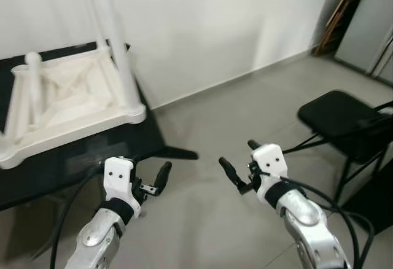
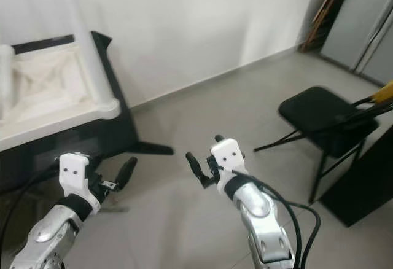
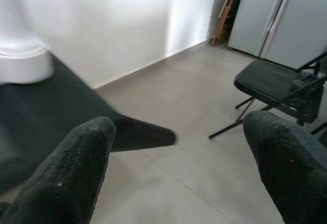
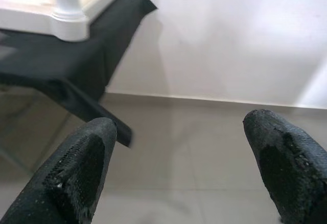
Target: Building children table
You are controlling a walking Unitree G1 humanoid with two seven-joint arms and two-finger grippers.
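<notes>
Children table: the white plastic table (image 1: 67,100) lies upside down on a black cloth-covered bench (image 1: 73,158), to the robot's left, with legs (image 1: 120,54) pointing up.
Left gripper (image 1: 150,186): over the floor, near the bench edge, fingers spread apart, holding nothing.
Right gripper (image 1: 239,167): over the grey floor, also spread apart and empty.
Handling: probably light and stiff, with a smooth surface (it may slip).
Where to hold: likely a leg near its base, or the rim (image 1: 80,137).
Nearby: a black folding chair (image 1: 344,121) on the right.

One white children table (image 1: 67,100), upturned, is counted, with two legs seen fitted; one black table (image 1: 80,158); one black folding chair (image 1: 347,121); two tools, left (image 1: 156,183) and right (image 1: 239,161).
</notes>
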